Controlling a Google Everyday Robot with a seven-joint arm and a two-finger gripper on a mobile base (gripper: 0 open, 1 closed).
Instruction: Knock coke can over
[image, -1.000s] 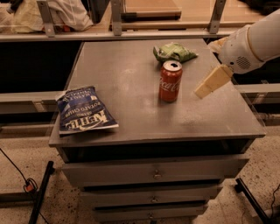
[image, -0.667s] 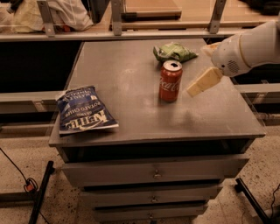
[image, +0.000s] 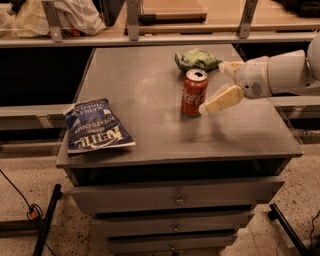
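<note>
The claw reaches in over the counter's right edge on a smooth white arm. Its two blunt, cream-coloured fingers are spread wide and grip nothing. The lower finger slants down to the left, and its tip is at the lower right side of the coke can (touching or a hair off, I cannot tell). The upper finger points to the left.

The can is a small glossy red cylinder with white script and a silver top. It stands upright in the right half of the counter, just left of the claw. Behind it, near the back edge, lies a crumpled green snack bag. The counter top is flat, dull grey and faintly scuffed, with drawers stacked under its front edge. At the front-left corner lies a flat, creased blue chip bag, well apart from the can.
</note>
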